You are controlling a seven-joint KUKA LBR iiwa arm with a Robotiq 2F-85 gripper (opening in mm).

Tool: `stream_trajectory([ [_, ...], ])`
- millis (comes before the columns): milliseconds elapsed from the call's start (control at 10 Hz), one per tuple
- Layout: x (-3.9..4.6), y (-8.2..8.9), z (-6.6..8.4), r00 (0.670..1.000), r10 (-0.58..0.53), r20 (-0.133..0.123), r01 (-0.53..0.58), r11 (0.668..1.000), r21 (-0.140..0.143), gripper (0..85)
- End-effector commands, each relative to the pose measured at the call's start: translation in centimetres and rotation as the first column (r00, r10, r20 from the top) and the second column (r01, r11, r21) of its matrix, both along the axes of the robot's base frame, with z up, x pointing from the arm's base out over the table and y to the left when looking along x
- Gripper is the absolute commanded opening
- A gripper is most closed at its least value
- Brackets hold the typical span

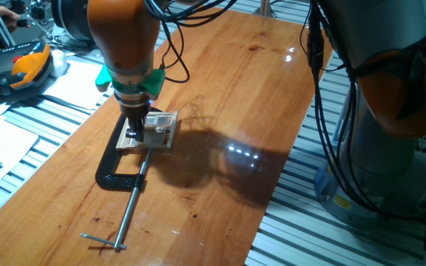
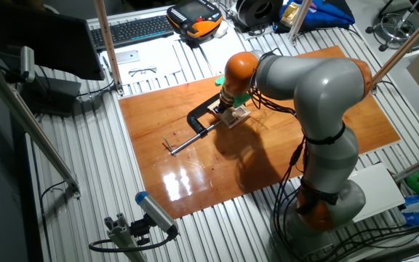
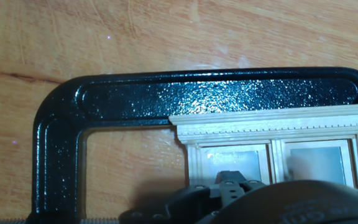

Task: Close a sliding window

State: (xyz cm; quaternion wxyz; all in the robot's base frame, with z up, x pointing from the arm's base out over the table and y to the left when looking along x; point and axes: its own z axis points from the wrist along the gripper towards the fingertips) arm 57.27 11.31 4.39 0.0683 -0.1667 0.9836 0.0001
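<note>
The sliding window (image 1: 160,128) is a small pale-wood frame with two clear panes. It lies flat on the table, held in the jaw of a black C-clamp (image 1: 115,168). My gripper (image 1: 134,131) points straight down onto the window's left part, fingers together and holding nothing. In the hand view the window's moulded frame (image 3: 278,122) and both panes show just past the dark fingertips (image 3: 232,179), with the clamp's black body (image 3: 197,93) curving around them. In the other fixed view the gripper (image 2: 228,109) stands over the window (image 2: 236,115). The sash position is hidden by the hand.
The clamp's long steel screw (image 1: 129,209) runs toward the table's front edge, ending in a cross handle (image 1: 103,241). The wooden table (image 1: 228,89) sits on a slatted metal bench. Papers and an orange-black pendant (image 1: 21,68) lie beyond its left edge.
</note>
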Motion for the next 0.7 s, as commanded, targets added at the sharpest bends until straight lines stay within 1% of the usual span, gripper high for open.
stream_trajectory([
  [0, -0.05, 0.01, -0.02, 1.0, -0.001, -0.004, 0.001, 1.0, -0.003, 0.0],
  [300, -0.11, -0.01, 0.06, 1.0, -0.001, -0.013, 0.0, 1.0, -0.017, 0.0],
  [600, -0.23, -0.05, 0.04, 1.0, 0.004, -0.018, -0.004, 1.0, -0.023, 0.0],
])
